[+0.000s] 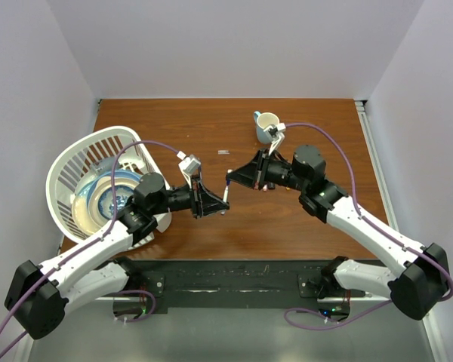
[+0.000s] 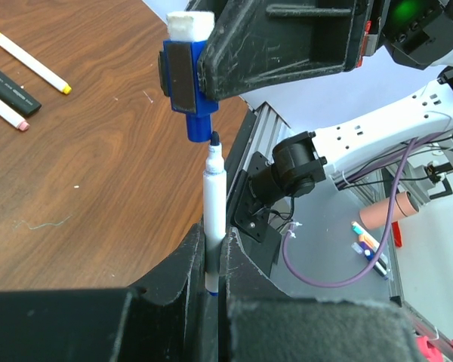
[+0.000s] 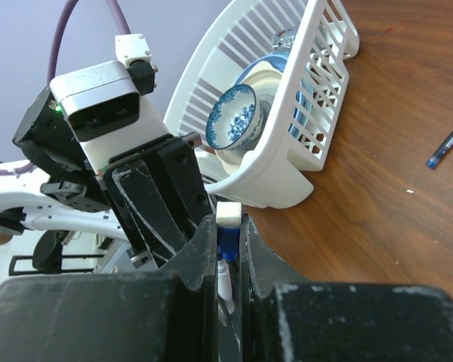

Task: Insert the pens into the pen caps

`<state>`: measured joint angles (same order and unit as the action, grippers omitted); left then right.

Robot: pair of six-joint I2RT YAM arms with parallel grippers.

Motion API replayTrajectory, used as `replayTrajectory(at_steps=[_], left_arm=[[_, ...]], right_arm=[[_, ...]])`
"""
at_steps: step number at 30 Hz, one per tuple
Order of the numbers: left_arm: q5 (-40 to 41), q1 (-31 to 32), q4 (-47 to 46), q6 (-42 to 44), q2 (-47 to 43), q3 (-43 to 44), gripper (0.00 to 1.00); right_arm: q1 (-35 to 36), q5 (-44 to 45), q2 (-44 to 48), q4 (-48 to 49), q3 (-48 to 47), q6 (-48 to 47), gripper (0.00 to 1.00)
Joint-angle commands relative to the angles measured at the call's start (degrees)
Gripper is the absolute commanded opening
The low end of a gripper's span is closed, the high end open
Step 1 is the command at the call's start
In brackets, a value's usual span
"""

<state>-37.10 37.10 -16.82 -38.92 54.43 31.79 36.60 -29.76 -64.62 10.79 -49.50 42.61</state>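
My left gripper [image 2: 211,243] is shut on a white pen [image 2: 214,211] that stands upright, black tip up. Directly above that tip hangs a blue pen cap [image 2: 190,90] with a white block on its end, and my right gripper [image 3: 228,226] is shut on it. The tip sits right at the cap's mouth, still showing. From above, both grippers meet over the table's middle, left gripper [image 1: 220,204] below right gripper [image 1: 230,179]. More pens lie on the wood: a yellow-tipped white one [image 2: 26,56], a black highlighter [image 2: 11,89], a pink-tipped one [image 2: 4,109], a blue one [image 3: 447,143].
A white dish basket [image 1: 64,170] holding blue-patterned plates and a bowl [image 3: 232,117] stands at the left. A light blue mug [image 1: 268,123] sits at the back, just behind the right arm. A small dark item [image 1: 224,152] lies mid-table.
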Motion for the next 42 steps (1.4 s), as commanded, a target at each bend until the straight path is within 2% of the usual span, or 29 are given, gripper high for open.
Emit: replayTrajectory(at_steps=[1,6,14,30,42], left_arm=[[0.1,-0.2,-0.6,2.4,0.7,2.0,0.0],[0.1,-0.3,0.3,3.6,1.7,2.9,0.0],[-1.1,-0.2,0.3,3.8,0.3,1.7,0.0],[-3.3,-0.2,-0.8,3.6,-0.2,0.5,0.0],[-3.4,-0.3,-1.0,3.8,0.2,1.3,0.0]], right_arm=[[0.8,-2.8,1.9,0.8,1.2,0.1,0.0],[0.8,-0.8,5.8,-2.0,3.4,-0.7,0.0],[0.9,3.5,7.8,-7.6,-0.8,-3.1,0.0],[0.9,2.7,2.7,-3.6,-4.8,-1.5,0.0],[0.8,2.3,2.6,-4.3,-2.7,-1.9,0.0]])
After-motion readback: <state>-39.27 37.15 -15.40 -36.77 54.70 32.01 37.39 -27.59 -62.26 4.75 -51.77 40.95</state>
